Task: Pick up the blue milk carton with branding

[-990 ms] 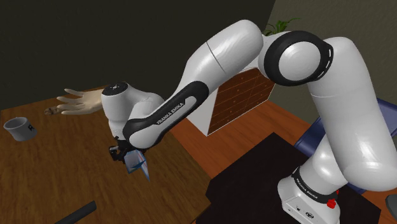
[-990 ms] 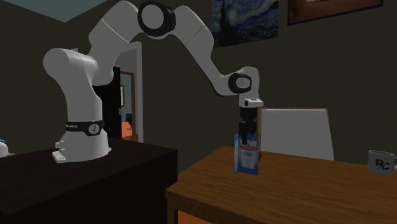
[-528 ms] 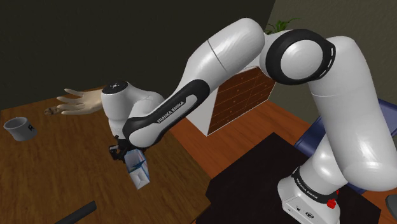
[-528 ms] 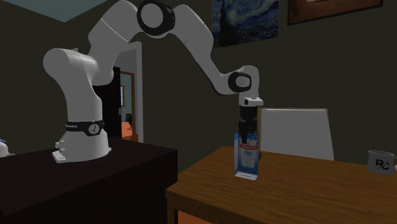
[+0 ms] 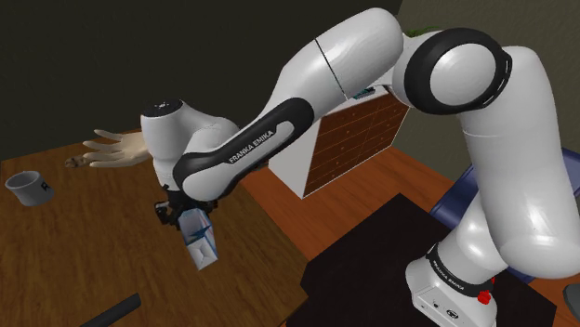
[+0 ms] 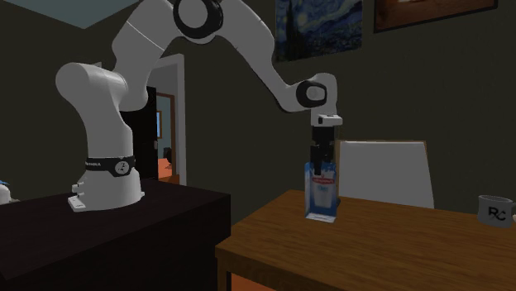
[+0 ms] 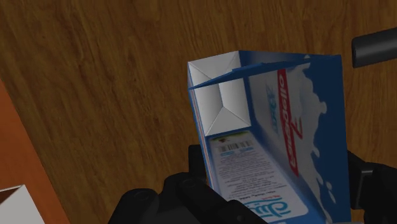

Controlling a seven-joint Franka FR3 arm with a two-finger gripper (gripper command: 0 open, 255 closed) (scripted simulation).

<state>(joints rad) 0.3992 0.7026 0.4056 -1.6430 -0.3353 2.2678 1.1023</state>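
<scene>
Blue milk carton (image 6: pixel 322 198) sits directly beneath the gripper (image 6: pixel 321 170), whose fingers are clamped on its top.

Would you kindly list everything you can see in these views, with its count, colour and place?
blue and white milk carton with red branding: one, clasped at its top, over the table
brown wooden table: one, under the carton
grey mug with dark lettering: one, on the table, at the shoulder view's left
black bar: one, lying on the table
pale hand-shaped object: one, at the table's far edge
brown drawer chest with a white side: one, behind the arm
swirly blue painting: one, on the dark wall
black stand: one, under the arm
white Franka arm: one
black two-finger gripper: one, shut on the carton
</scene>
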